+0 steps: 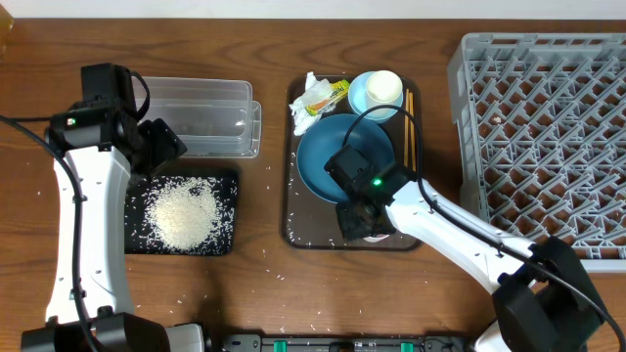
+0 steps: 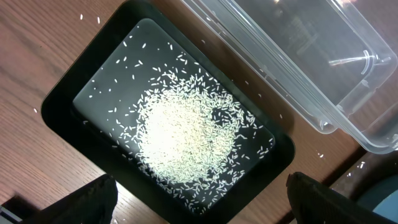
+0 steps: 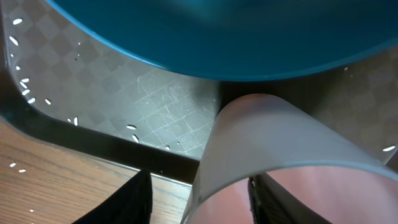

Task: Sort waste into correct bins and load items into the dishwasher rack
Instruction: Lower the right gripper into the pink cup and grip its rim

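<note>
The right gripper (image 3: 199,196) straddles the wall of the pink cup (image 3: 273,137), jaws part-open, not yet clamped; the dishwasher rack (image 1: 548,127) lies right, nearer this arm.

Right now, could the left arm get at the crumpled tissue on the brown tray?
Probably yes. The crumpled tissue lies uncovered at the far-left corner of the brown tray; the right tool is at the pink cup. Only the clear tub lies between, and the left tool is open.
</note>
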You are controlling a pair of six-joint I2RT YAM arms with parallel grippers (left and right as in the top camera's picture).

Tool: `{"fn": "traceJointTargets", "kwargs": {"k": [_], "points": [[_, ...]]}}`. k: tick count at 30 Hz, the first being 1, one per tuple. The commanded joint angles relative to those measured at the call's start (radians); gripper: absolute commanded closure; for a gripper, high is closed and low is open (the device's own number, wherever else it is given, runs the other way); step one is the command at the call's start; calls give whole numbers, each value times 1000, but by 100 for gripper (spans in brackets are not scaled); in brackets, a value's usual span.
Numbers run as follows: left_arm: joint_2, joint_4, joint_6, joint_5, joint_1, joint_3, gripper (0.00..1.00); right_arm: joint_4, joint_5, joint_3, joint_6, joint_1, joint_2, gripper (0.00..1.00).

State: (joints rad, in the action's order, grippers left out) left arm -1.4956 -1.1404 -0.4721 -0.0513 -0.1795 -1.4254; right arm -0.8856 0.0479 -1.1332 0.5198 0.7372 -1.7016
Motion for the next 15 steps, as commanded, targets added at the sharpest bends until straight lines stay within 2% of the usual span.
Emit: {"fn": "traceJointTargets", "kwargs": {"k": [1,7,10,15], "points": [[16,0,-5,-1,-2,8,10,-1,-21,-13,40,23,-5,55],[16,0,-5,-1,-2,8,10,-35,-21,-19,60,23,-4,62],[16,0,-5,-1,-2,8,10,-35,-13,-25,60,23,-4,69],[16,0,-5,-1,-2,8,10,-62,-14,-53,63,23,-4,70]]}}
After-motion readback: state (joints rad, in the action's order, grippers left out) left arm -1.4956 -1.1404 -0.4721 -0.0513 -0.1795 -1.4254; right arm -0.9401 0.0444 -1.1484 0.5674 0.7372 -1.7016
